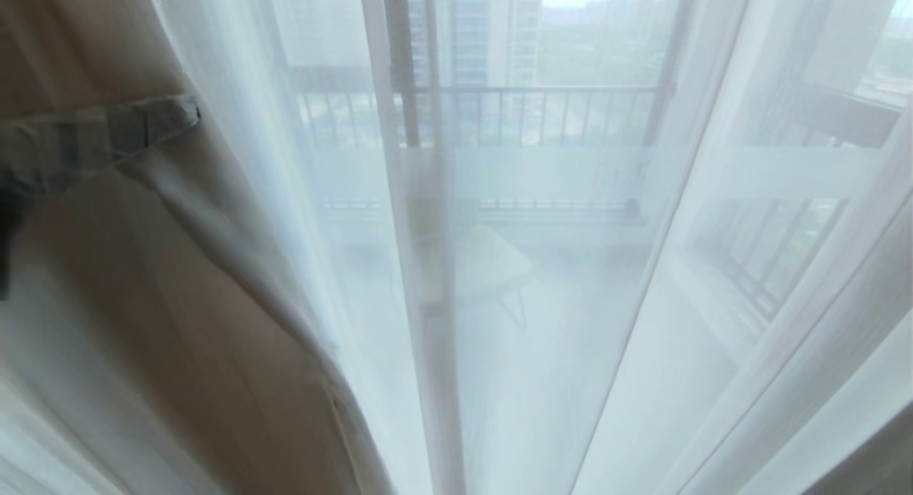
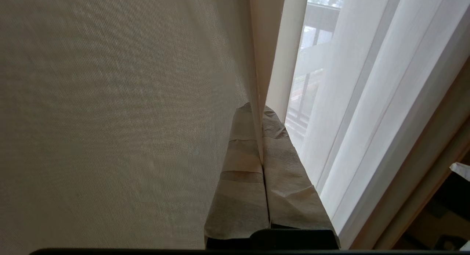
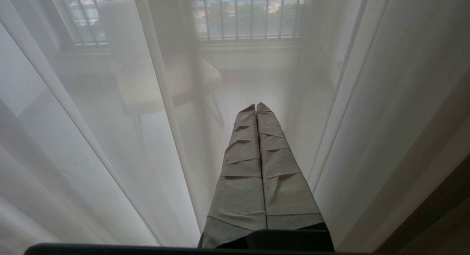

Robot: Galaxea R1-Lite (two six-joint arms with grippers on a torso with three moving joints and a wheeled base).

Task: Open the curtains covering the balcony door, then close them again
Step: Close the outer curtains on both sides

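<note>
The curtains (image 1: 235, 281) are hanging across the whole view in two layers: a thicker beige panel (image 2: 110, 111) and, alongside it, a thin see-through layer (image 1: 542, 281) through which the balcony door (image 1: 410, 110) is showing only as dim dark frame uprights, with a railing (image 1: 542, 95) and a pale chair (image 1: 488, 267) hazy beyond. In the left wrist view the beige panel's edge is running straight down into the seam between the taped fingers (image 2: 238, 166) of the left gripper (image 2: 261, 110), which are pressed together on that edge, so the fabric is being pinched rather than merely brushed; the sheer folds are lying just beside the fingers on the window side. In the head view that gripper (image 1: 187, 113) is reaching in at the far left against the beige cloth. The right gripper (image 3: 256, 106) is hanging idle with its fingers together on nothing, the sheer layer just ahead of its tips. The sheer is covering the door, so this looks like the opening step. The next move likely calls for a steady sideways sweep while keeping the pinch firm, since thin cloth could slip out.
</note>
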